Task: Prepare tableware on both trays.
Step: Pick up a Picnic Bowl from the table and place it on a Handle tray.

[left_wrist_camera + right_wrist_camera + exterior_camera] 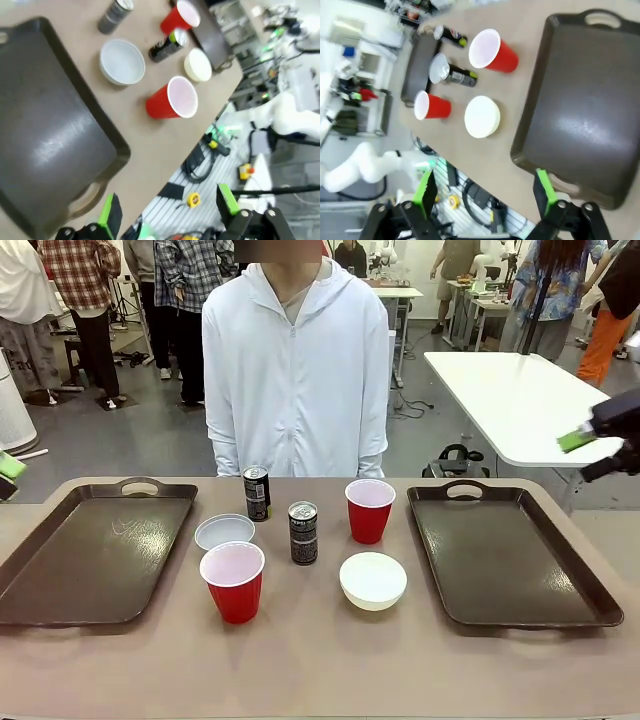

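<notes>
the nearer dark can (pixel 303 533) reads "pepsi", while the farther can (pixel 257 493) carries an illegible label.

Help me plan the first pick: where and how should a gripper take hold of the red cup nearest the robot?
Probably its rim, from above: the near red cup stands upright, mouth open, so one finger can drop inside and one outside on the robot-facing side. The bowl sits close behind it, crowding the far side.
</notes>
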`<state>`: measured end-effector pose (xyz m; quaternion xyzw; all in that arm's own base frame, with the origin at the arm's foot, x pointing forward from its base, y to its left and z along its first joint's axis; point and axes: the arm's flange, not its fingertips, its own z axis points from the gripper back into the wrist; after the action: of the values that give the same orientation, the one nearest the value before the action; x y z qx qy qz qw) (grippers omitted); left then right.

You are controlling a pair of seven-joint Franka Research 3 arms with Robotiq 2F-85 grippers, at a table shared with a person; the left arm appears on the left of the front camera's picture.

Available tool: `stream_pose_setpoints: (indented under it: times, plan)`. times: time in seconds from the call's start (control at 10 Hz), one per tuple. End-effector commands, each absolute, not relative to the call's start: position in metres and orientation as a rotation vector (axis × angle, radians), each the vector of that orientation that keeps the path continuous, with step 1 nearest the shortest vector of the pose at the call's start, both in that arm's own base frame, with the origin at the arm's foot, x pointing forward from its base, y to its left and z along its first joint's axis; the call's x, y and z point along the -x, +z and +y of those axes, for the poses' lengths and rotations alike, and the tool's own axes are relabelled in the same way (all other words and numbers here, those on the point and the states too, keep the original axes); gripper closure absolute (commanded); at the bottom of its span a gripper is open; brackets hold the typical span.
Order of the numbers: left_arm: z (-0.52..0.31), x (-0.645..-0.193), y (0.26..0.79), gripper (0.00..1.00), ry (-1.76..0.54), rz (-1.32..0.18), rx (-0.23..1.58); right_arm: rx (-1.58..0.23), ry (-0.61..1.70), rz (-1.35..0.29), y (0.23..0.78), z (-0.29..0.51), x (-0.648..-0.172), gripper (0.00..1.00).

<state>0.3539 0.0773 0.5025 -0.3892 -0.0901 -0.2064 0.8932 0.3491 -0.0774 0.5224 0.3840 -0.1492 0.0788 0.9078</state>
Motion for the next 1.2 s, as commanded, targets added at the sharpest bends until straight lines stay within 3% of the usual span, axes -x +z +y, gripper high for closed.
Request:
stream_pose_setpoints:
  times: [0.0,0.6,1.1]
  plan:
    - [0.079,-0.357,0.503,0.0,-0.391,-0.209,0.853,-0.852,0.111,-0.294,0.502,-0.108,-0.348,0.0]
    - [0.092,-0.32,0.508,0.0,-0.18,-0.377,0.921,-0.942,-0.004,-0.307,0.479,-0.17,-0.333,0.0]
    - [0.095,-0.313,0.505,0.0,-0.132,-0.265,0.816,-0.946,-0.008,-0.326,0.484,-0.166,-0.334,0.0]
